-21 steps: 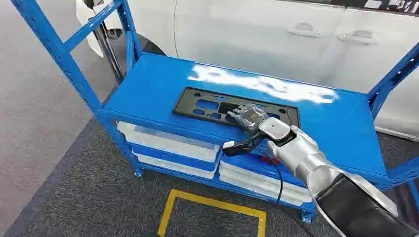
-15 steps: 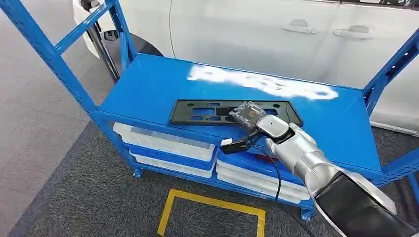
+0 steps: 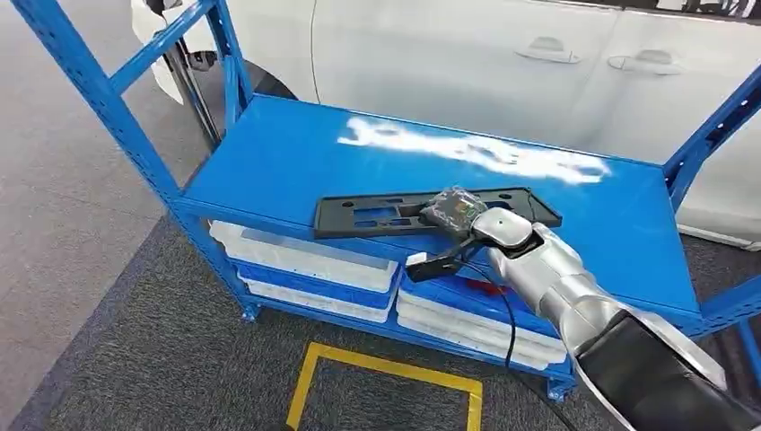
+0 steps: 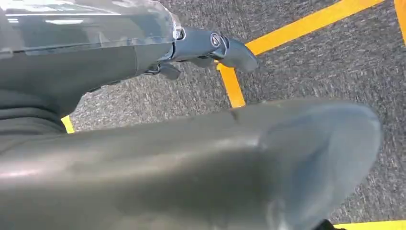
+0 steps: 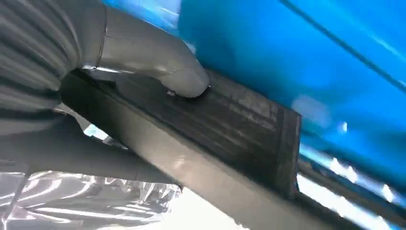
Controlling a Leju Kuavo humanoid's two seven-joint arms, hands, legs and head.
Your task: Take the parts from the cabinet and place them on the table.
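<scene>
So the right hand (image 3: 453,212) has hold of the black plastic frame part (image 3: 377,214), a flat plate-holder sort of panel with cutouts. In the head view it grips near the middle of the part's near edge, and the part sits tilted over the blue rack shelf (image 3: 269,162), its far-right end poking toward 2 o'clock from the hand. I can't tell whether the left end touches the shelf. The right wrist view backs up the grip: the thick grey thumb (image 5: 158,62) is pressed down on the dark strip of the frame (image 5: 239,124), with the blue shelf surface (image 5: 297,48) right behind it.

The left hand is a different story. The left wrist view has dark fingers (image 4: 215,48) over grey carpet (image 4: 335,62) with yellow floor tape (image 4: 297,24), but I honestly can't tell how the fingers are set.

Around the rack: white and blue trays (image 3: 305,265) sit on the lower shelf at 8 o'clock from the hand, a white car (image 3: 467,63) is parked behind at 12 o'clock, and a yellow tape rectangle (image 3: 386,370) is on the floor at 6 o'clock.
</scene>
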